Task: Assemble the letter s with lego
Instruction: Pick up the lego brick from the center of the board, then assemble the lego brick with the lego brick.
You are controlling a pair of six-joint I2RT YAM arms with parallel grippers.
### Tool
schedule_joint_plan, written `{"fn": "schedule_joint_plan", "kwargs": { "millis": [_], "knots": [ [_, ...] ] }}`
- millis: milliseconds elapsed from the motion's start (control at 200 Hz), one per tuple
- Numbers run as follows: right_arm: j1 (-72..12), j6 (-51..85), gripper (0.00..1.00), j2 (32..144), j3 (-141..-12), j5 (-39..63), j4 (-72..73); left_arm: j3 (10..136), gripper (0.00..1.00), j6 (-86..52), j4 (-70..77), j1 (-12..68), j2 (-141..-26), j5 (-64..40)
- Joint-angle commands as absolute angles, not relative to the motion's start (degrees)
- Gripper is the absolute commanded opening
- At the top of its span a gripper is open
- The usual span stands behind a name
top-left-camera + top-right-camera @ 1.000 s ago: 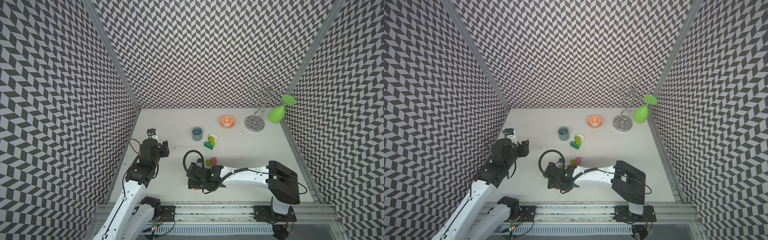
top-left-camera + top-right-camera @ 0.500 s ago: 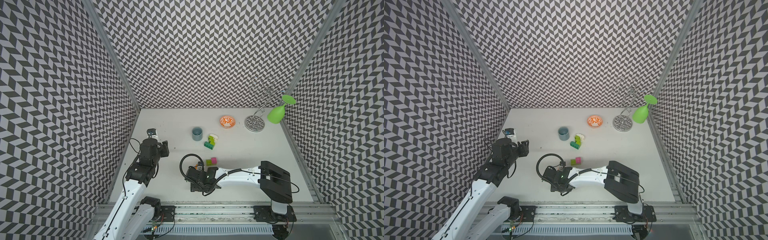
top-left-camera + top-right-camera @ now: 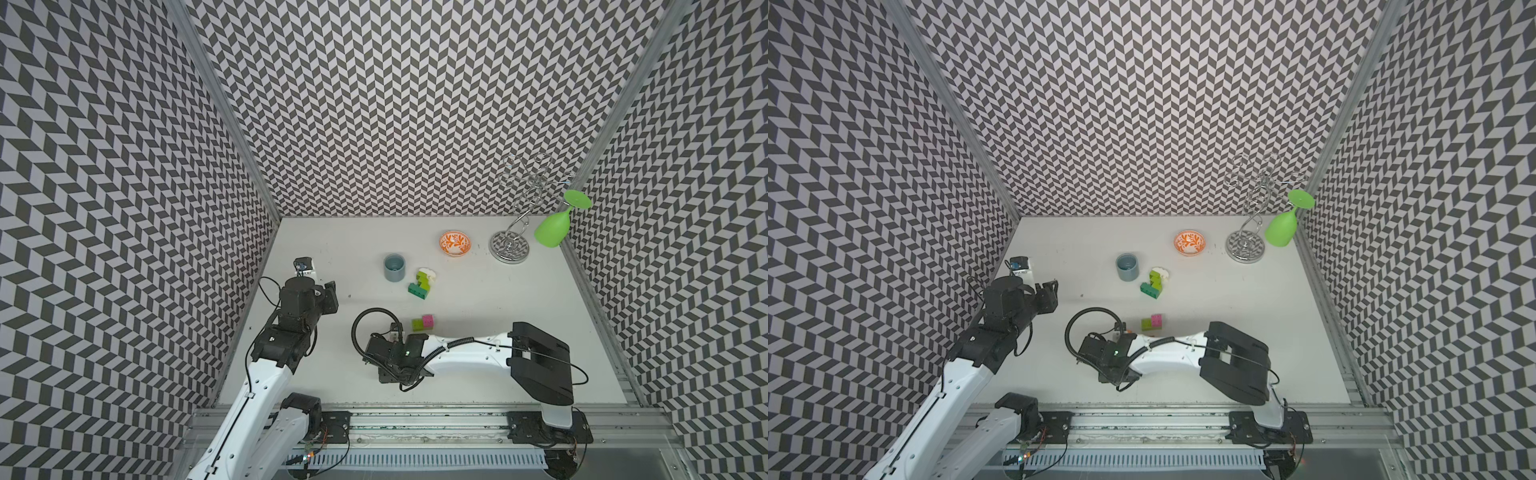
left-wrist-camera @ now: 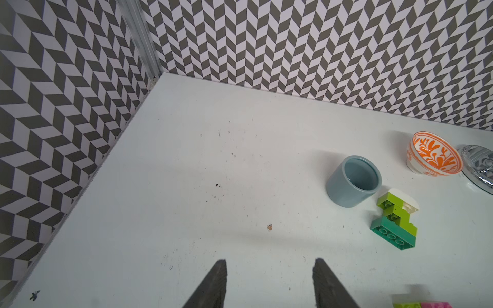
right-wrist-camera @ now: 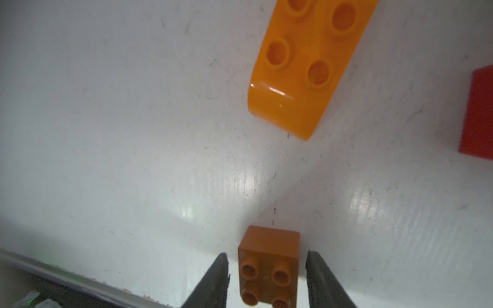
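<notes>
Right claw (image 5: 266, 253), brown brick (image 5: 269, 266)
Jaws straddle it, just clear both sides, set to pinch; left claw (image 4: 270, 260) parted, empty.

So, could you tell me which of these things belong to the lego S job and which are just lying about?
Job: green-and-white brick stack; lime brick; pink brick; brown brick; orange brick; red brick.
Lying about: grey-blue cup; orange bowl; wire stand; green goblet.
</notes>
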State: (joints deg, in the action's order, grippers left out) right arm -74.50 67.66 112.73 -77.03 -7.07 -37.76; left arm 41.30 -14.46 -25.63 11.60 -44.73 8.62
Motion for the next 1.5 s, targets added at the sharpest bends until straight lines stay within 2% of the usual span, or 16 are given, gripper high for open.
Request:
{"fn": "schedule_joint_plan", "kwargs": {
  "millis": [0, 85, 160, 346, 426, 566, 1027, 1242, 1492],
  "knots": [
    [-74.91, 67.39, 0.47, 114.07, -79.25, -9.02, -39.35, 41.13, 0.54, -14.05, -24.17, 11.17, -44.3, 7.91],
    [-74.94, 66.94, 0.44, 114.51, -80.12, -9.59, -40.41, 41.19, 0.53, -14.06, -24.19, 11.07, -44.31, 7.91],
    [-74.96, 66.46, 0.37, 114.61, -81.17, -10.68, -41.66, 41.16, 0.53, -14.02, -24.17, 10.99, -44.37, 7.82],
    [-74.96, 64.16, 0.11, 113.59, -83.48, -13.74, -45.72, 41.08, 0.53, -13.93, -24.08, 10.72, -44.59, 7.51],
    [-74.94, 63.17, 0.05, 112.0, -84.45, -15.67, -48.26, 41.16, 0.53, -13.84, -24.04, 10.63, -44.67, 7.38],
    [-74.51, 60.08, 0.03, 107.91, -84.24, -17.99, -49.79, 41.15, 0.53, -13.82, -24.05, 10.55, -44.91, 7.12],
    [-61.07, 42.3, 0.0, 104.47, -80.73, -8.37, -48.9, 41.22, 0.5, -13.8, -24.08, 10.55, -46.23, 6.5],
    [-57.58, 39.69, 0.0, 105.16, -78.47, -5.75, -46.05, 41.28, 0.5, -13.88, -24.14, 10.55, -46.58, 6.59],
    [-57.31, 39.25, 0.0, 106.68, -77.71, -3.27, -45.35, 41.24, 0.5, -13.81, -24.17, 10.55, -46.81, 6.64]
  ]
}}
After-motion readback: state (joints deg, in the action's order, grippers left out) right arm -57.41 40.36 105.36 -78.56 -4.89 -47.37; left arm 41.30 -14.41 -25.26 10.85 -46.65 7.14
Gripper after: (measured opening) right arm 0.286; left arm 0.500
